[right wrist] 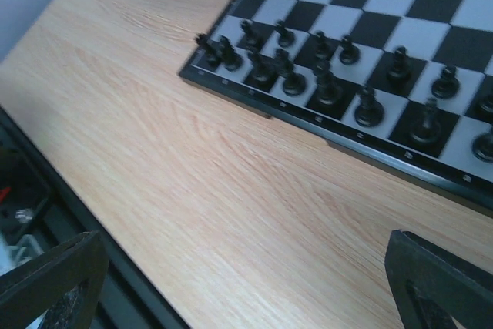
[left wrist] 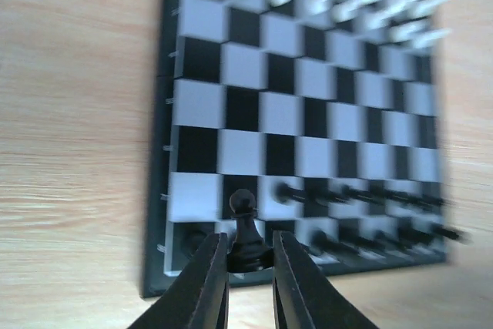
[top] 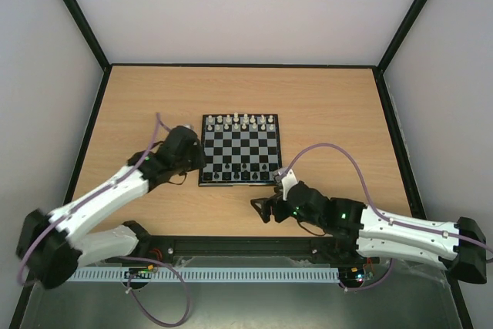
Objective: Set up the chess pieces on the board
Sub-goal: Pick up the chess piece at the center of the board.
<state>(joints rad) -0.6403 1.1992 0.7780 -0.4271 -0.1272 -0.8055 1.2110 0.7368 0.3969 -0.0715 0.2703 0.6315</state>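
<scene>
— Chess pieces [left wrist: 286,192]: which does the left hand [left wrist: 248,258] grasp?
— One black pawn [left wrist: 243,225], pinched low, at the board [left wrist: 204,105]'s near left corner. Best lowered straight, centred on its square and released gently, since other pieces crowd close. Right hand [right wrist: 246,283] gapes, idle.

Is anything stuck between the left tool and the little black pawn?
No, nothing visible. The left tool has the black pawn right between its fingers, which pinch its base at the board's near-left corner. No other piece sits in between.

Checkered board [top: 231,148]: white pcs [top: 240,121] far rows, black pcs [right wrist: 323,82] near rows, one pawn [left wrist: 243,229] upright near-left.
</scene>
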